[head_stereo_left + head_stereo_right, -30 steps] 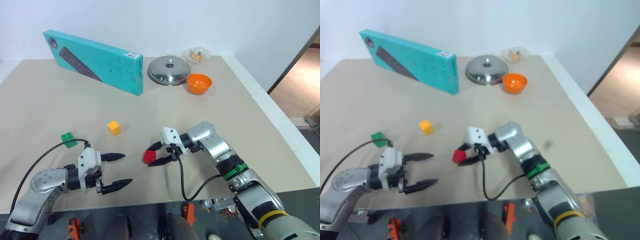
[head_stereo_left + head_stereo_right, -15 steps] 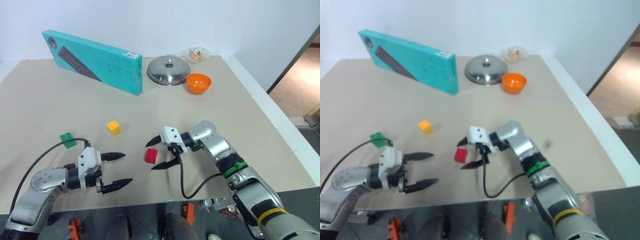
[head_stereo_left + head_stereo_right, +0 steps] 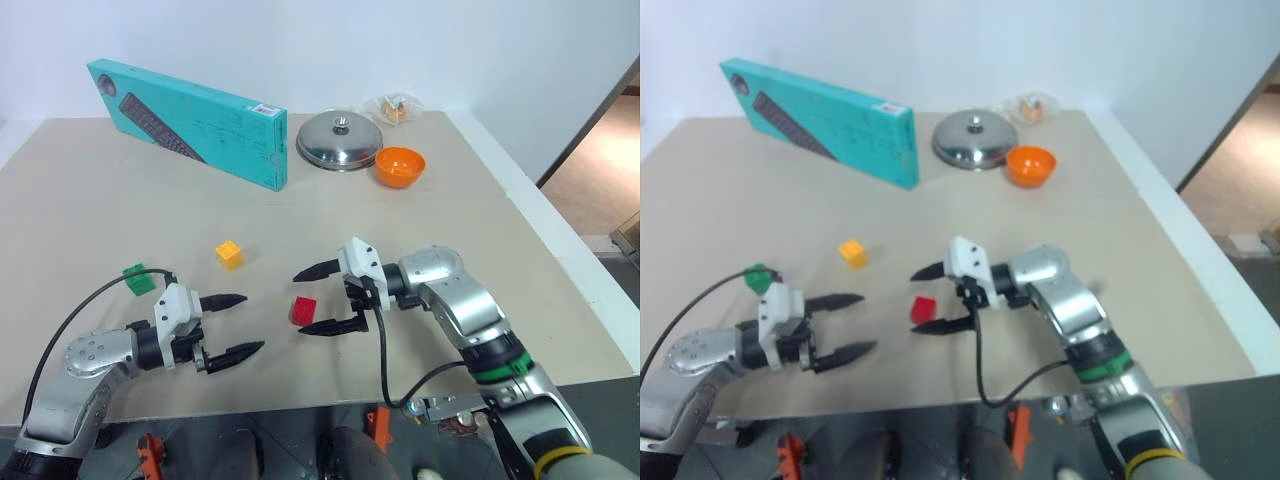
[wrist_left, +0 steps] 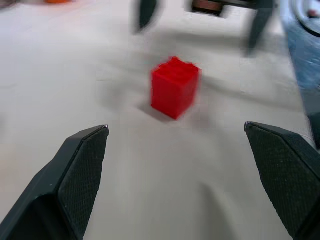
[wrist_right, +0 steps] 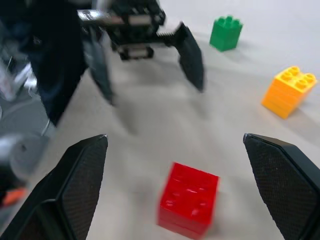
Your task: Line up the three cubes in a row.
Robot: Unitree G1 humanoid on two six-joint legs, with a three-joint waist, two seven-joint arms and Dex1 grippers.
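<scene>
Near the table's front edge the red cube (image 3: 302,310) rests on the beige table (image 3: 420,230), free of both grippers. My right gripper (image 3: 318,298) is open, lifted just right of the red cube with its fingers spread to either side of it. The yellow cube (image 3: 229,254) lies further back to the left, and the green cube (image 3: 137,279) is further left still. My left gripper (image 3: 234,324) is open, low over the table left of the red cube, pointing at it. The red cube (image 4: 174,88) shows ahead between the left fingertips, and the red cube (image 5: 189,199) lies between the right ones.
A teal keyboard box (image 3: 187,121) stands at the back left. A steel lid (image 3: 339,140), an orange bowl (image 3: 400,166) and a small wrapped packet (image 3: 393,108) sit at the back right. The table's right edge (image 3: 540,230) drops to the floor.
My right gripper has opened, let go of the red cube and lifted back from it. The red cube now lies free on the table. My left gripper stayed nearly still.
</scene>
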